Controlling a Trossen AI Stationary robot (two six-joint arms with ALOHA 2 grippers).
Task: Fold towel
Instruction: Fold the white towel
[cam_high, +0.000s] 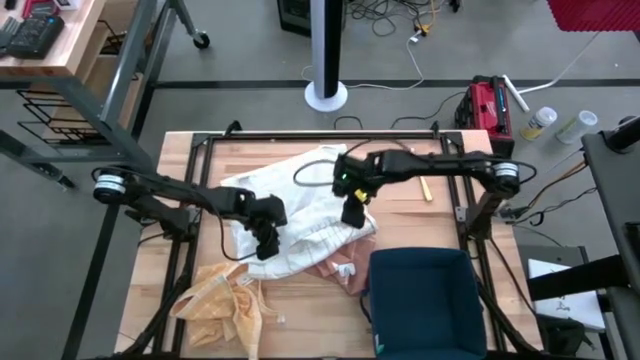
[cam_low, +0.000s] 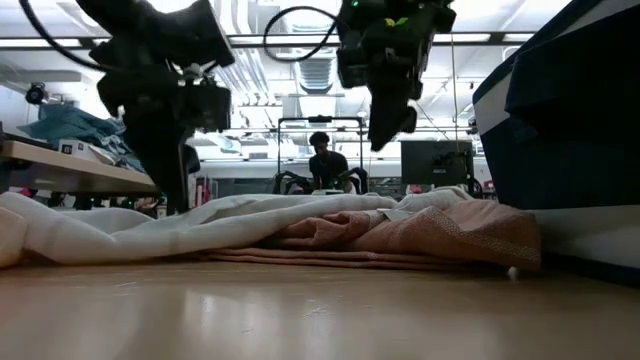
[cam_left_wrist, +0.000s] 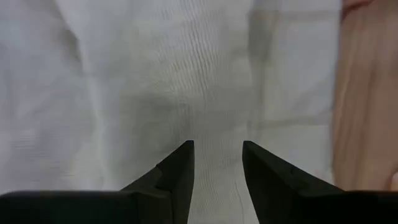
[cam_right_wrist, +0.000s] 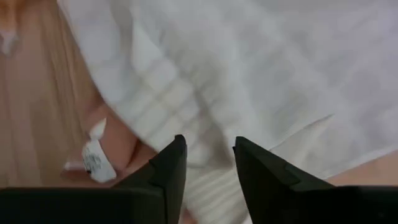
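A crumpled white towel (cam_high: 300, 210) lies in the middle of the table, partly over a pink towel (cam_high: 338, 268) whose edge and label (cam_right_wrist: 93, 158) show beside it. My left gripper (cam_high: 266, 240) is open and points down over the white towel's near left part (cam_left_wrist: 205, 81), close above the cloth. My right gripper (cam_high: 352, 212) is open and hangs higher (cam_low: 385, 125), over the white towel's right edge (cam_right_wrist: 186, 106). Neither has cloth between its fingers.
A dark blue bin (cam_high: 425, 300) stands at the near right, close to the towels. A crumpled yellow cloth (cam_high: 225, 300) lies at the near left. A small stick (cam_high: 424, 190) lies at the right, and bare wood (cam_high: 200, 160) shows at the far left.
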